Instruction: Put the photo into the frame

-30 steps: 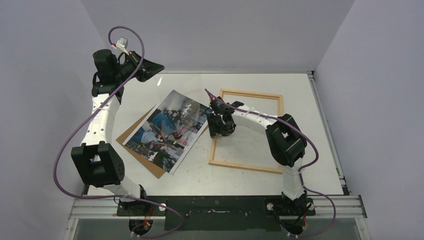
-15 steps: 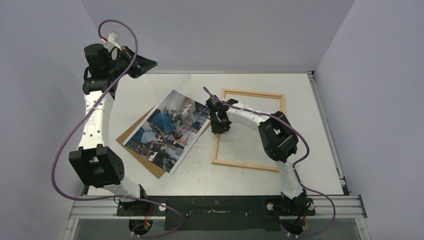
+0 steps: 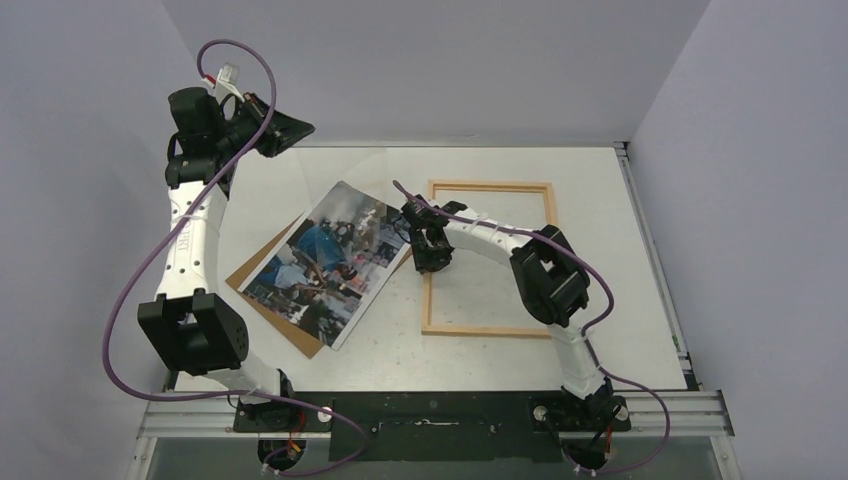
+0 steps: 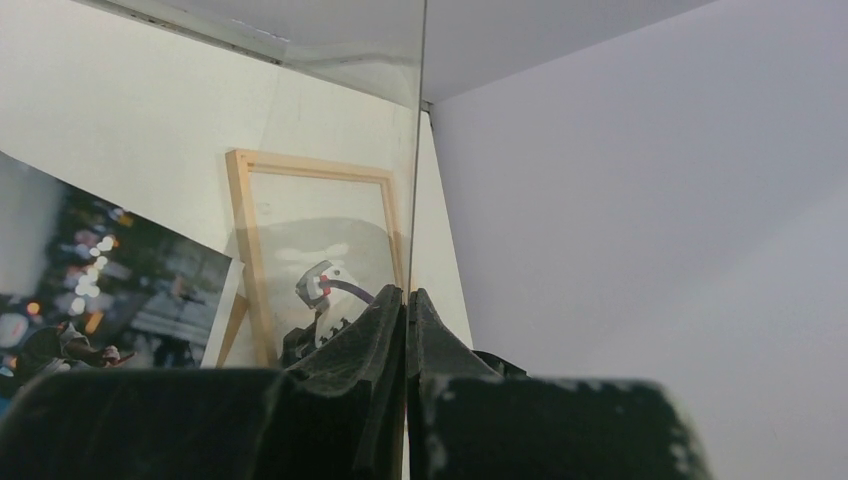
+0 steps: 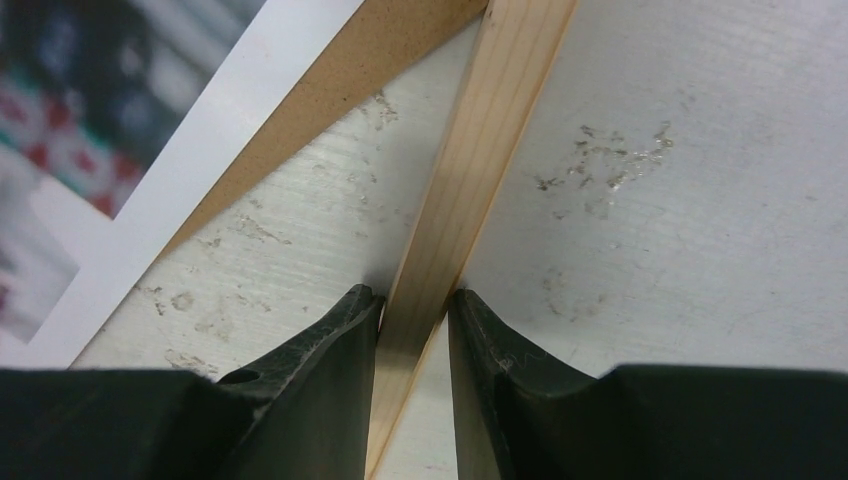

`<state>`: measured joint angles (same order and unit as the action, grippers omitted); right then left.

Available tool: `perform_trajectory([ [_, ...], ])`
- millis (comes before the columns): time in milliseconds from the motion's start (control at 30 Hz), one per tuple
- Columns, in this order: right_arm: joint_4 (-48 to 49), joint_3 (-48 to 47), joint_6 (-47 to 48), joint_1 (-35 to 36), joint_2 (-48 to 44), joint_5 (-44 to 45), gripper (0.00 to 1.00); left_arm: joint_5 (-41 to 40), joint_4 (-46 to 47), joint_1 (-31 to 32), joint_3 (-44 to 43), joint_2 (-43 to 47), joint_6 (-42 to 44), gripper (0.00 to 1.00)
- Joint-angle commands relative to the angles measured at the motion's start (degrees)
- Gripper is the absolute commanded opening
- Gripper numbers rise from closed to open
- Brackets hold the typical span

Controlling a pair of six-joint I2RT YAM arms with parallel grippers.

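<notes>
My right gripper [image 3: 428, 262] sits at frame's [image 3: 490, 186] left bar, near photo's [image 3: 325, 262] right corner. Photo lies tilted on brown board [image 3: 300, 335], left of frame. Left gripper [image 3: 290, 130] is raised over table's [image 3: 600, 250] far-left corner.

No legible txt, brand, no. or sign in any view. Faint dark marks on the white plastic forearm link of the left arm [image 3: 188, 245], far left, are too small to read. The glossy rectangular colour print of a street scene [image 3: 320, 265], left of centre, shows bright blobs, poss. shop signs, but they're blurred in top and wrist views alike, so nothing readable there either.
</notes>
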<state>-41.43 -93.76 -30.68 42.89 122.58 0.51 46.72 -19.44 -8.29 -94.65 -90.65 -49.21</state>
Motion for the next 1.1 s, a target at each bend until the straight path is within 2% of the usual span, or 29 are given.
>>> perform_trajectory([
  [0, 3.4, -2.0, 2.8, 1.0, 1.0, -4.6, 0.19, 0.8, 3.5, 0.0, -1.5, 0.9, -0.9, 0.00],
  [200, 7.6, -0.8, 2.5, 0.8, -1.5, -7.4, 0.28, 0.8, 3.6, 0.1, -1.2, 1.2, -1.1, 0.00],
  [367, 8.6, 1.0, 0.0, -1.3, -6.8, -5.9, 0.51, 0.8, 3.8, 0.7, -0.9, 1.4, -1.4, 0.00],
  [600, 10.0, 9.2, -2.8, -10.0, -20.5, -5.0, 0.65, 1.2, 4.8, 2.0, -0.4, 2.8, -3.1, 0.00],
  [700, 12.1, 13.5, -2.8, -14.6, -26.5, -7.6, 0.72, 1.9, 5.4, 2.7, -0.2, 4.0, -4.1, 0.00],
  [800, 17.5, 17.8, -3.7, -18.9, -32.3, -12.8, 0.81, 3.1, 6.7, 3.1, -0.1, 5.1, -5.7, 0.00],
  [933, 29.8, 21.7, -6.8, -22.8, -39.0, -21.6, 0.93, 6.3, 10.7, 3.9, -0.4, 6.1, -9.0, 0.00],
  [1067, 40.1, 21.4, -9.4, -23.4, -42.1, -25.5, 0.96, 11.0, 16.3, 5.9, -2.0, 6.8, -10.2, 0.00],
])
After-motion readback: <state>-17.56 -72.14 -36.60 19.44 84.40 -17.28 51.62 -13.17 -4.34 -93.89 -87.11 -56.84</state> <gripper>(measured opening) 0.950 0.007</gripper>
